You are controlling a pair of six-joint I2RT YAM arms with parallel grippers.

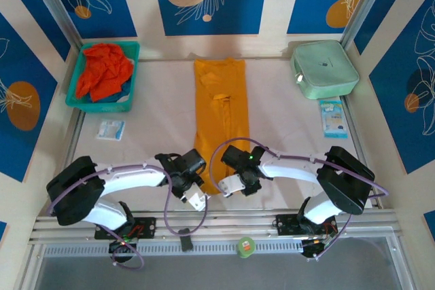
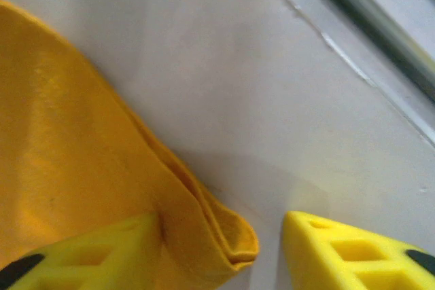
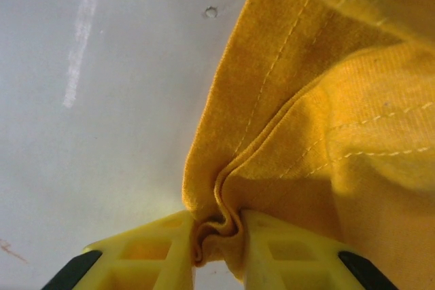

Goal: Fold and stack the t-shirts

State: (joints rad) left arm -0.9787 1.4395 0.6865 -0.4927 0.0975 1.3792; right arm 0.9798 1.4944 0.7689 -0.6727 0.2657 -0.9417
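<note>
Your right gripper (image 3: 216,230) is clamped on the yellow-orange t-shirt (image 1: 219,103). Both fingers pinch a bunched wad of stitched hem, with the cloth pleated tight in the gap. Your left gripper (image 2: 219,236) has its jaws apart and holds nothing. The shirt's layered corner sits in that gap, up against one finger (image 2: 95,252). The other finger (image 2: 353,252) is over bare table (image 1: 156,113), near the cloth tip but apart from it.

Top view: the shirt is folded lengthwise into a long narrow strip, flat at table centre, running from the back edge toward the arm bases. Both grippers are at its near end, the left one on the left corner and the right one on the right corner, close beside each other. The right arm's purple cable (image 1: 219,151) loops over the near end of the strip.

Around it:
- The red-orange t-shirt (image 1: 102,73) is crumpled in the teal basket (image 1: 102,106) at the far left corner.
- The mint-green case (image 1: 325,69) is at the far right corner.
- One small packet (image 1: 111,130) lies just in front of the basket, another (image 1: 333,117) just in front of the case.
- A green tape roll (image 1: 245,246) sits on the rail between the arm bases.

All of these are well apart from both grippers.
</note>
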